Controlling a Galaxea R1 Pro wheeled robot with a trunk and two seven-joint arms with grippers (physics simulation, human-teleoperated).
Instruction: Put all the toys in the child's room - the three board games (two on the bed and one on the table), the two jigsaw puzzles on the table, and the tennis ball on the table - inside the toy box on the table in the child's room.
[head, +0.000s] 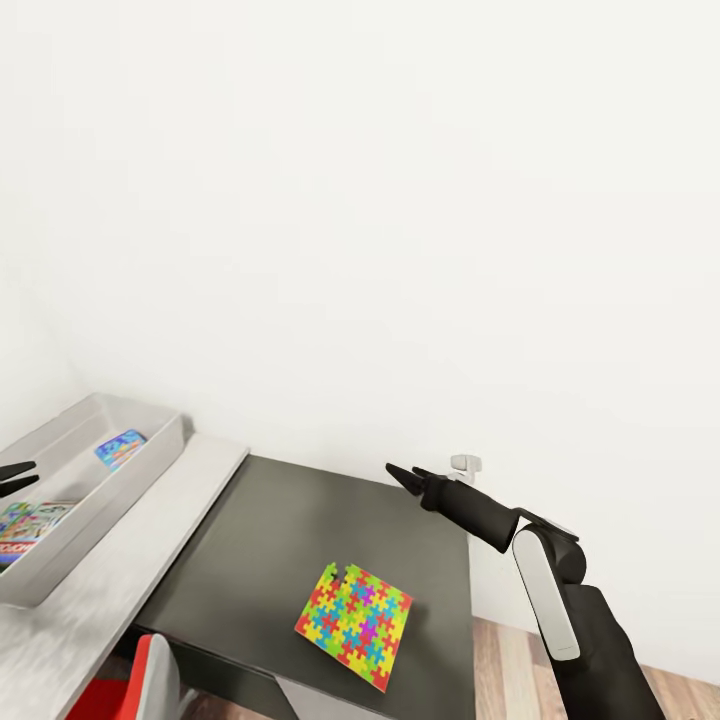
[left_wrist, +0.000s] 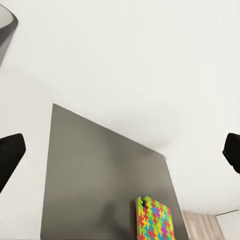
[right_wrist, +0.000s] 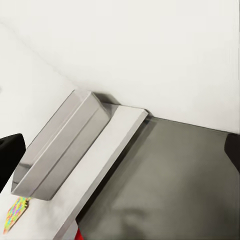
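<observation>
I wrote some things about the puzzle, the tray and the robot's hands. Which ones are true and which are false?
1. The colourful jigsaw puzzle lies on the dark grey side unit. True.
2. The jigsaw puzzle is inside the toy box. False: it lies outside it, on the dark unit.
3. The toy box stands on the white-grey table. True.
4. The toy box holds nothing. False: flat colourful boxes lie in it.
5. The right gripper is holding the puzzle. False: it hangs above the dark unit, apart from the puzzle, fingers spread.
6. A red chair stands by the table. True.
</observation>
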